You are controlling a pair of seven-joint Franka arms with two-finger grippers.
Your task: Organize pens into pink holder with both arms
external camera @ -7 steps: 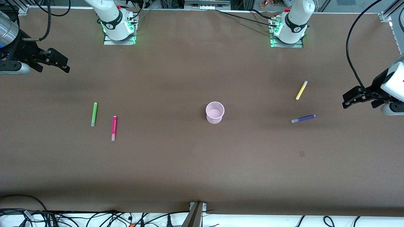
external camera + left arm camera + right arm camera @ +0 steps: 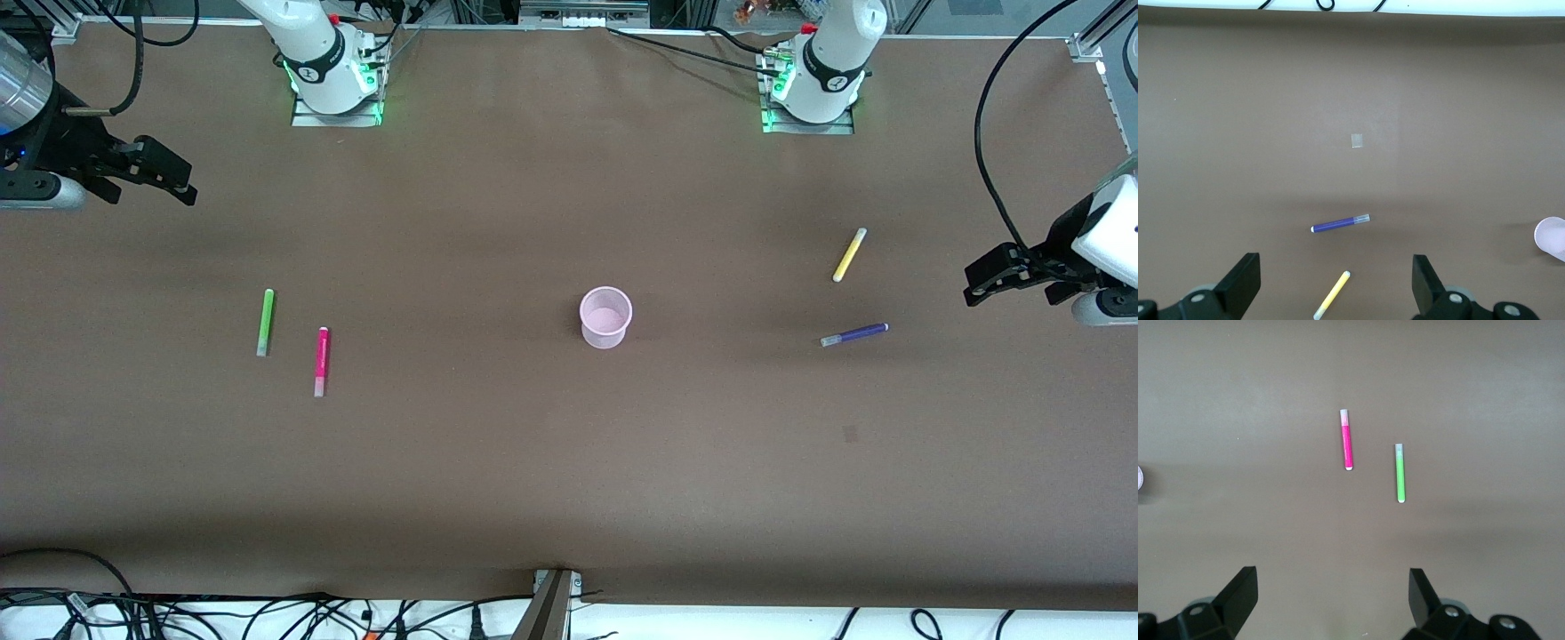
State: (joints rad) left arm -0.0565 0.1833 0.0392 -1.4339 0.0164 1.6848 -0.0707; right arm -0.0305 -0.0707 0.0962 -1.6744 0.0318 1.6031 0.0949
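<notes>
Both black two-finger grippers, left gripper (image 2: 978, 286) and right gripper (image 2: 182, 185), hanging wide open, empty, over table ends. Advising: right descending square over thin magenta pen (image 2: 321, 361), left over thin purple pen (image 2: 854, 334), fingers straddling barrel crosswise; translucent pale-pink round holder (image 2: 605, 316) waiting upright mid-table.

Brown bench (image 2: 569, 462) with the pink holder (image 2: 605, 316) upright near its middle. Green pen (image 2: 265, 322) and magenta pen (image 2: 321, 361) lie toward the right arm's end; yellow pen (image 2: 849, 254) and purple pen (image 2: 854, 334) toward the left arm's end. Right claw (image 2: 182, 188) and left claw (image 2: 973, 292) hang empty, spread, at the bench's ends.

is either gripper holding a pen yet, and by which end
No. The left gripper and the right gripper are both open and empty. All four pens lie on the table, outside the holder.
</notes>
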